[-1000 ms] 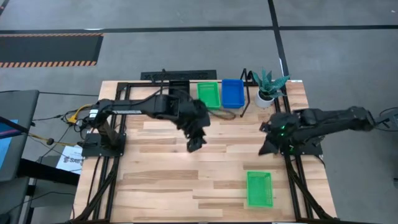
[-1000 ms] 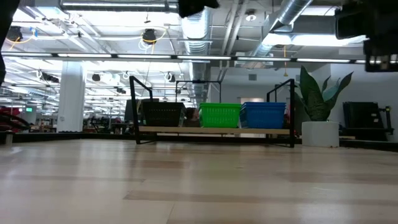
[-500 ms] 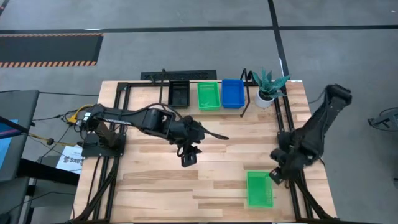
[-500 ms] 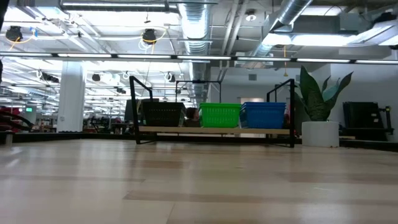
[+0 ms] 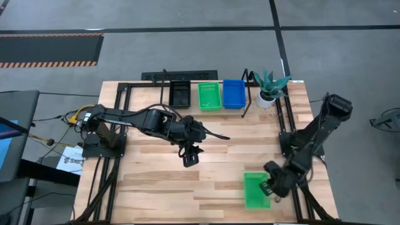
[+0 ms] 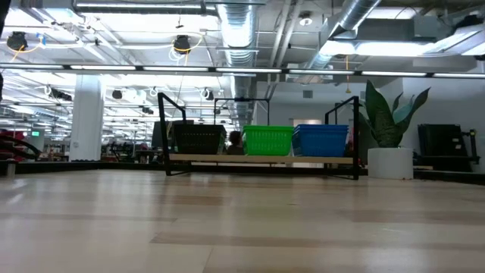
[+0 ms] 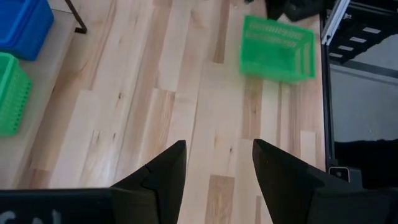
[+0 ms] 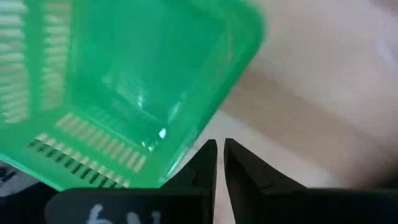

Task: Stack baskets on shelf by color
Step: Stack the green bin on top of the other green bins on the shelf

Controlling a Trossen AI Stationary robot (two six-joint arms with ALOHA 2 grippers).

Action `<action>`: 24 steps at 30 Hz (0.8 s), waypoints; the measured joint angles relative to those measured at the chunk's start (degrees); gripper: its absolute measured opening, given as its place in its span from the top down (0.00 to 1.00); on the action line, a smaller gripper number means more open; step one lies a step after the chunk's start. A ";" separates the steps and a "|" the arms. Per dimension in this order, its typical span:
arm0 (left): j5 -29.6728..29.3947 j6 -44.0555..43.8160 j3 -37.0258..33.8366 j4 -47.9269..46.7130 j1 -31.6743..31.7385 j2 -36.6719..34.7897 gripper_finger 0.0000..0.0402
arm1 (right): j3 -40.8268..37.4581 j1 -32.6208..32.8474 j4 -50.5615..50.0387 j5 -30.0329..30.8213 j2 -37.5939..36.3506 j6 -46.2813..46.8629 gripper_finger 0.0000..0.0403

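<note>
Green plastic basket (image 5: 256, 190) lies on the wooden surface (image 5: 150, 181), near the front right corner, open side up. The right claw (image 5: 270, 186) sits low at that basket's right rim. In the right wrist view its two dark fingers (image 8: 208, 163) stand almost together with only a thin slit between them, closed on the basket's rim.

Three more baskets stand in a row on the shelf (image 6: 261, 159) at the back of the surface: a black one (image 5: 180, 93) on the left, a green one (image 5: 210, 95) in the middle, a blue one (image 5: 234, 93) on the right. The low view shows the same order, black (image 6: 198, 139), green (image 6: 267, 140), blue (image 6: 320, 139), each upright on the light plank. Whether any of them is a stack of several cannot be told.

The left claw (image 5: 190, 156) hovers over the middle of the surface, well apart from both the shelf and the front basket. Its fingers (image 7: 158, 177) are spread wide in the left wrist view and hold nothing; bare wood shows between them, with the front green basket (image 7: 277, 48) farther off.

A potted plant (image 5: 270, 85) in a white pot stands just beside the shelf's right end.
</note>
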 joint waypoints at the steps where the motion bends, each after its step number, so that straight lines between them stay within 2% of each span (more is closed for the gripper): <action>1: 0.00 0.00 0.00 0.00 0.00 0.00 0.57 | 0.00 -2.34 1.27 0.74 0.44 -3.18 0.87; 8: -0.06 -1.53 0.00 -0.58 0.00 0.02 0.57 | 0.00 -25.47 7.16 5.45 0.87 -30.09 0.87; 11: -0.89 -2.76 0.00 -0.33 0.00 0.04 0.57 | 0.00 -35.16 13.16 5.04 0.49 -41.55 0.87; 14: -3.17 -5.12 -0.45 0.87 -0.35 0.04 0.57 | 1.13 -41.40 16.54 3.36 -2.13 -49.20 0.87; 19: -3.82 -7.92 -2.86 1.77 -1.60 0.20 0.57 | 6.11 -44.40 8.89 3.16 -9.99 -55.02 0.87; 24: -6.19 -8.37 -3.23 3.39 -3.17 0.47 0.57 | 9.14 -37.74 3.65 2.88 -17.33 -55.91 0.87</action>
